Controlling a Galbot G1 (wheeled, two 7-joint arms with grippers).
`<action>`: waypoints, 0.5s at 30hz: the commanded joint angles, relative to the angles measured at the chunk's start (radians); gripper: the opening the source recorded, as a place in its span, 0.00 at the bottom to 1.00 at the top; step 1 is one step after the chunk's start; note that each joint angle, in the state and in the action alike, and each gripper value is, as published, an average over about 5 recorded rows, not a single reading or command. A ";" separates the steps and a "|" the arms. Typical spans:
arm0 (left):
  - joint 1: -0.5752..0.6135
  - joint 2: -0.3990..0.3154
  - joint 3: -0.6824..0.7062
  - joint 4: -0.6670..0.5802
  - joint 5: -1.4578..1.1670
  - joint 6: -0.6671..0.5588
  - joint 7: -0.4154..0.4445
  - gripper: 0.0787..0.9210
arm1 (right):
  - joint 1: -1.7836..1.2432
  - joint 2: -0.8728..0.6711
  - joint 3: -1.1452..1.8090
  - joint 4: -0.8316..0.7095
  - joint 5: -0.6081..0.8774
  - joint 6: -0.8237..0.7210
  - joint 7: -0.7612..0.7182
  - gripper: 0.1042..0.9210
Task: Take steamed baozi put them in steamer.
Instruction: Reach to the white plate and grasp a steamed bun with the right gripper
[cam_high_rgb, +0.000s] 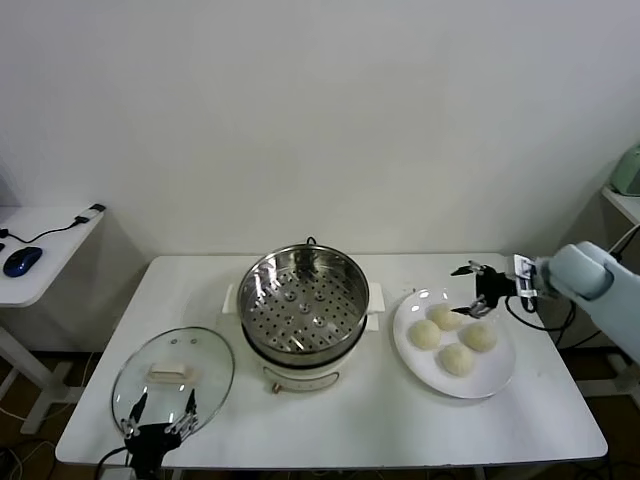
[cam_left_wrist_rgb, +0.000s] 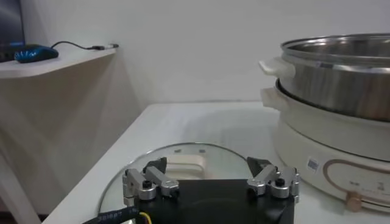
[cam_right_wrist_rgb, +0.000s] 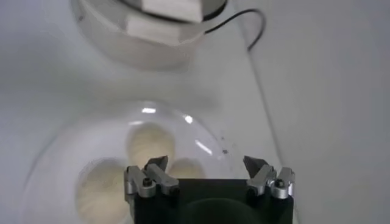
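Hovering over the baozi (cam_right_wrist_rgb: 149, 143), the right tool (cam_right_wrist_rgb: 206, 172) gapes (head view shows four).

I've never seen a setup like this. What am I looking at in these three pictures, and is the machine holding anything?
It is a two-armed robot. The wide picture comes from its head; the other two come from cameras on its wrists. On the white table stand a steel steamer, its glass lid and a plate with four baozi. The right pincer hovers open above the plate; the left pincer waits open at the lid, near the table's front edge. Neither holds anything, and the steamer has no buns in it yet.
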 joint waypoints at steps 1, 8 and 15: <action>-0.002 -0.005 0.001 0.001 0.003 -0.002 0.001 0.88 | 0.360 0.162 -0.472 -0.242 -0.004 0.023 -0.192 0.88; -0.002 -0.016 0.001 0.009 0.008 -0.009 0.000 0.88 | 0.267 0.301 -0.419 -0.371 -0.001 -0.015 -0.137 0.88; 0.000 -0.027 0.002 0.009 0.012 -0.011 -0.001 0.88 | 0.196 0.376 -0.387 -0.419 -0.022 -0.060 -0.094 0.88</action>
